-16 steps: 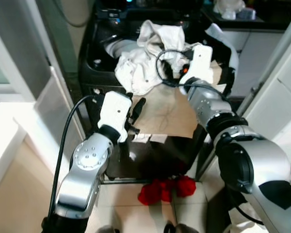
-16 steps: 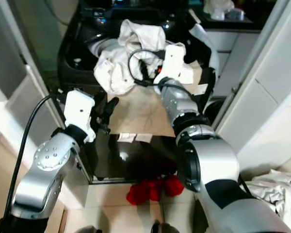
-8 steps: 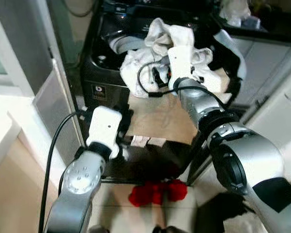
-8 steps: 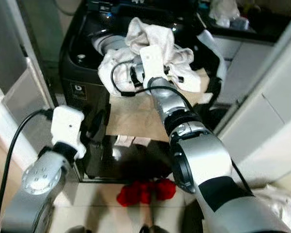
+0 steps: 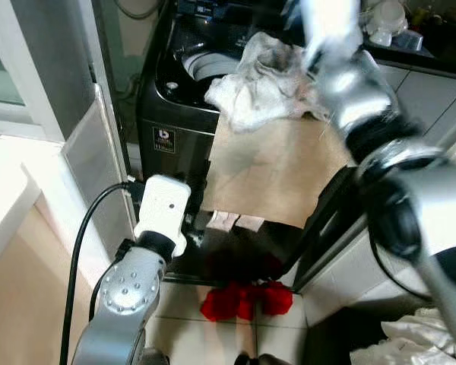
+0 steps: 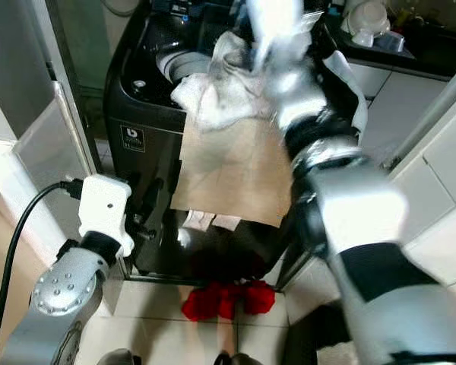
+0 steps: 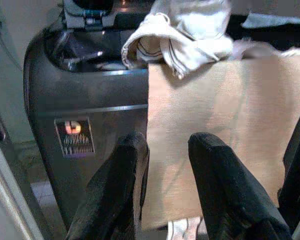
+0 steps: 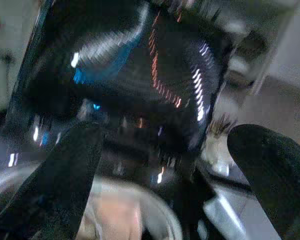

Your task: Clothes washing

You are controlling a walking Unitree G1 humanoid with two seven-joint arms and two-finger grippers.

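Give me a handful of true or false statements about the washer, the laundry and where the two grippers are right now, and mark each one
1. A pile of white clothes lies at the rim of the black washing machine. True.
2. A brown cloth hangs down below the white clothes. True.
3. The left gripper is clamped on the brown cloth. False: its fingers are open, low in front of the machine, gripping nothing.
4. The right gripper is open. True; it is raised over the machine, though its wrist view is blurred.
5. A blue item lies on the floor by the machine. False: the item there is red.
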